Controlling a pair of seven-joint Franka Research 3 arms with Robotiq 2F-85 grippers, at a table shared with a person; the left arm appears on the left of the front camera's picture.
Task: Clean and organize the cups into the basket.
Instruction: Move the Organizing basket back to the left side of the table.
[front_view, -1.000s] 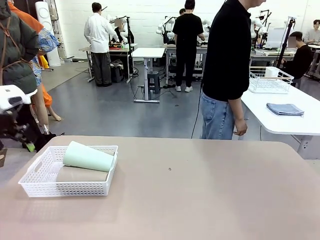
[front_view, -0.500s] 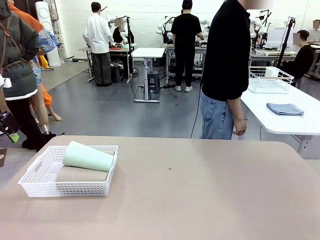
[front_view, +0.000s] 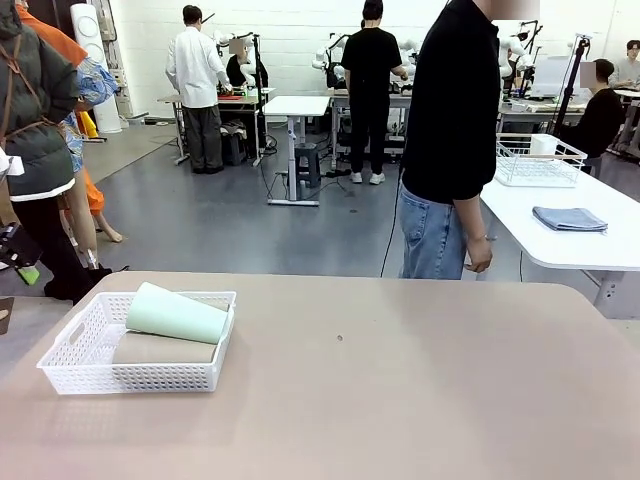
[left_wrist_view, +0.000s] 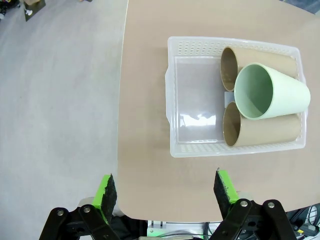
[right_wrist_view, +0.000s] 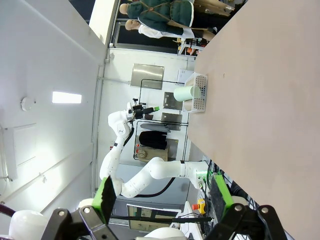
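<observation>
All three cups sit in the basket at the table's left end: the green cup lies on top, resting across the two brown cups beneath it, every long axis running along the basket's length with the mouths toward its bare half. So the packing looks done, nothing left loose on the tabletop. Looking straight down, the left gripper hangs high above the table edge just beside the basket, jaws spread wide and empty. It's plainly the nearer arm. The right gripper is well apart from the basket, far across the table, fingers wide too, holding nothing. A person stands beyond the table's far edge.
</observation>
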